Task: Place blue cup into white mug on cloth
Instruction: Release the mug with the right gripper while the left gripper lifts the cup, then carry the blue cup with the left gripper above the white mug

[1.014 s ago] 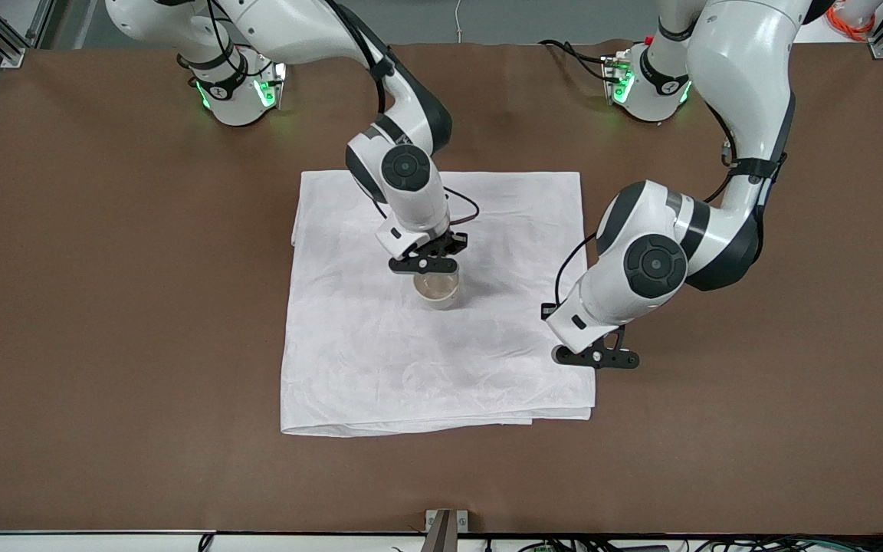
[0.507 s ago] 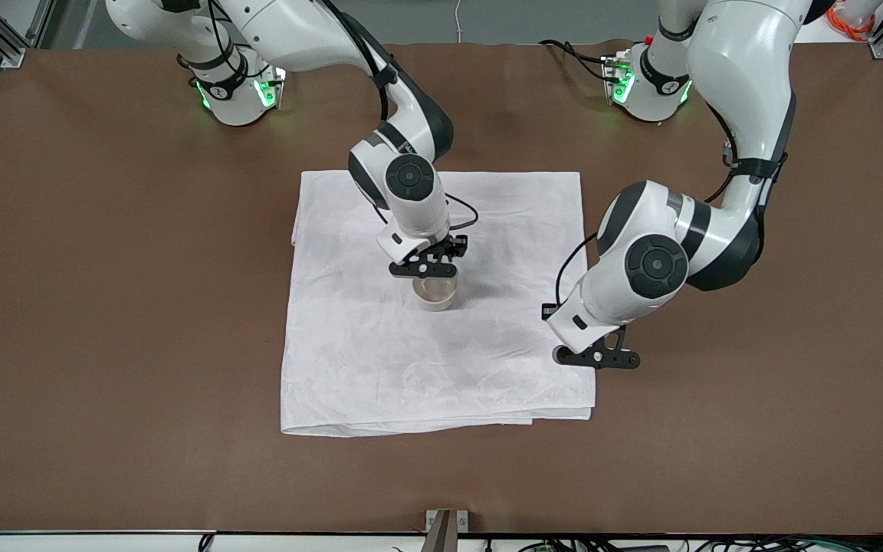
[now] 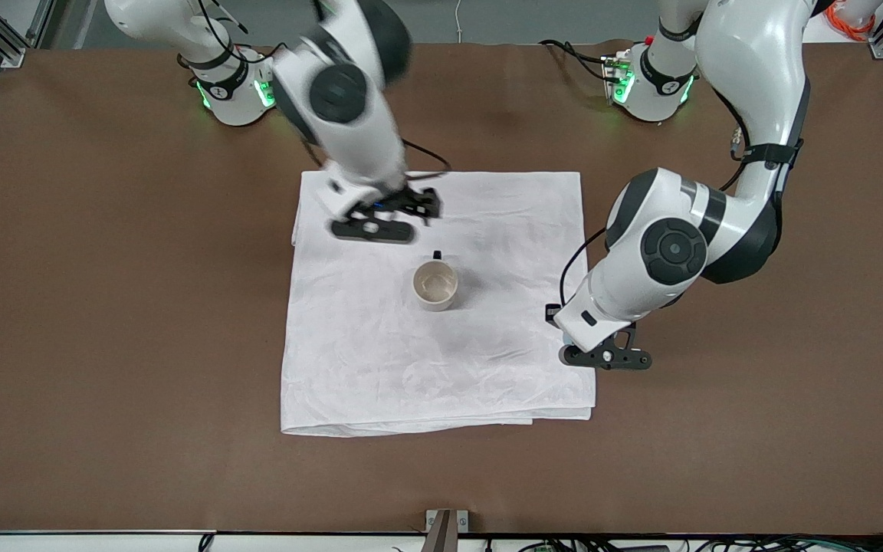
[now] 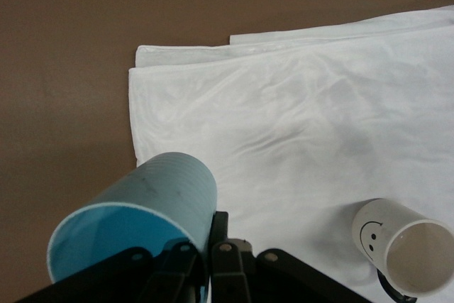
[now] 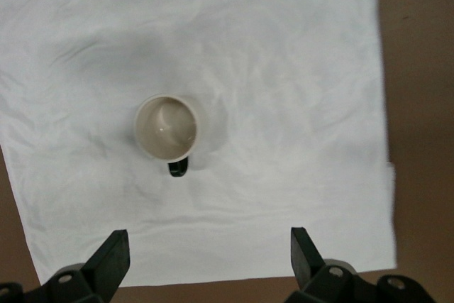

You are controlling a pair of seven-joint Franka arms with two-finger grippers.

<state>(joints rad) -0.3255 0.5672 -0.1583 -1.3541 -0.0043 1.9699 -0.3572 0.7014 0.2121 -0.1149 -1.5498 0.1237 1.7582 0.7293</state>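
The white mug stands upright and free near the middle of the cloth, its black handle pointing away from the front camera. It also shows in the right wrist view and in the left wrist view, where its smiley mark faces the camera. My right gripper is open and empty, up over the part of the cloth toward the arms' bases; the wrist view shows its jaws wide apart. My left gripper hangs over the cloth's edge toward the left arm's end, shut on the blue cup's wall. The cup hangs upright, hidden in the front view.
The cloth is wrinkled and folded double, lying on the brown table. Bare brown table surrounds it on all sides. A small metal bracket sits at the table edge nearest the front camera.
My right gripper has let go of the white mug, risen and pulled back toward its base. The mug stays in place. My left arm has shifted only slightly.
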